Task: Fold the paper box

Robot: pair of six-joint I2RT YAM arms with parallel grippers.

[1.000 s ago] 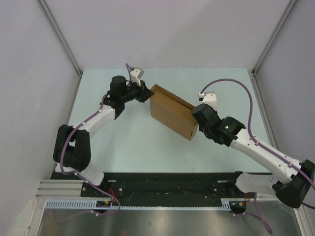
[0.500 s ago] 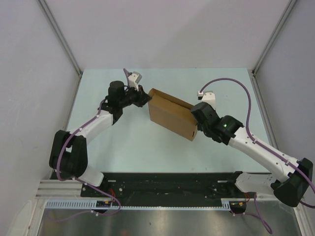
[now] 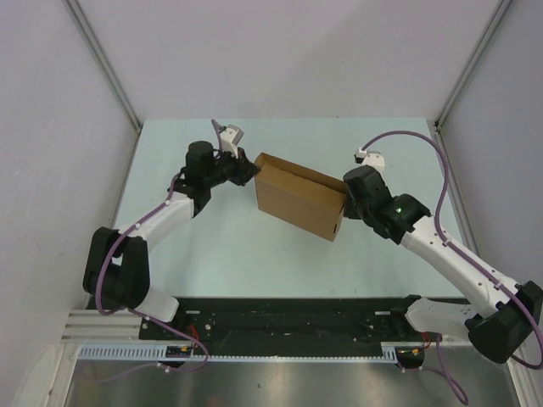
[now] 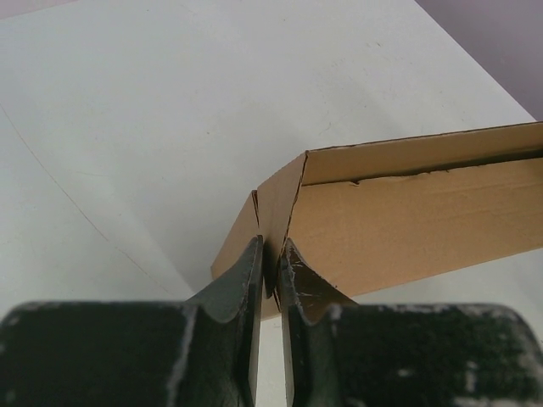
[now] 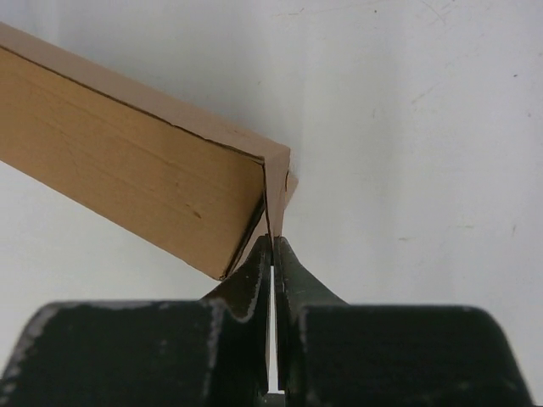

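The plain brown cardboard paper box lies between the left end effector and the right end effector, one corner at the tips of each, both pinched shut on thin card, so they should pull softly and together, or it may tear.

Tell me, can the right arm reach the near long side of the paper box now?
Probably not yet: the right end effector is shut on a thin edge at the right corner of the paper box. Once it lets go, that side looks free.
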